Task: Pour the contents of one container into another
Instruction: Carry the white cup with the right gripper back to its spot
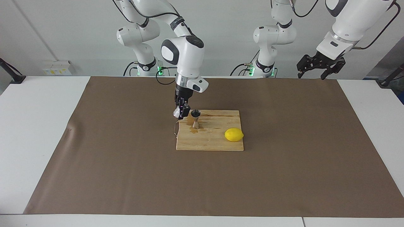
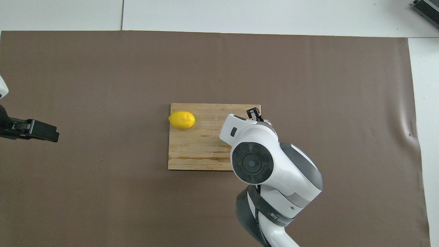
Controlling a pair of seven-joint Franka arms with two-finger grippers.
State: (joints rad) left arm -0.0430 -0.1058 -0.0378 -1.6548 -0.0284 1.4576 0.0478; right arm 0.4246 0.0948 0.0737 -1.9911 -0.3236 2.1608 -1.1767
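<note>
The white tabletop (image 1: 38, 132) carries a wide brown mat (image 1: 284, 151) that covers most of it; the mat runs out of the overhead view at its lower edge. Near the mat's middle lies a wooden cutting board (image 1: 214, 142), stained dark along the edge nearest the robots. In the overhead view the right arm's wrist housing hides the board's corner toward the right arm's end of the tabletop.

A lemon (image 1: 234, 134) lies on the board at the edge toward the left arm's end.

The steel jigger (image 1: 195, 118) stands upright on the board toward the right arm's end, about midway from front to back; the overhead view hides it entirely under the arm.

The right gripper (image 1: 181, 115) hangs over the board's edge at the right arm's end, just beside the jigger, its fingers pinching the glass tumbler (image 1: 176, 112). The tumbler shows only as a pale patch, and its tilt is hard to make out.

The left gripper (image 1: 316, 70) waits in the air over the mat's edge at the left arm's end, fingers spread and empty.
</note>
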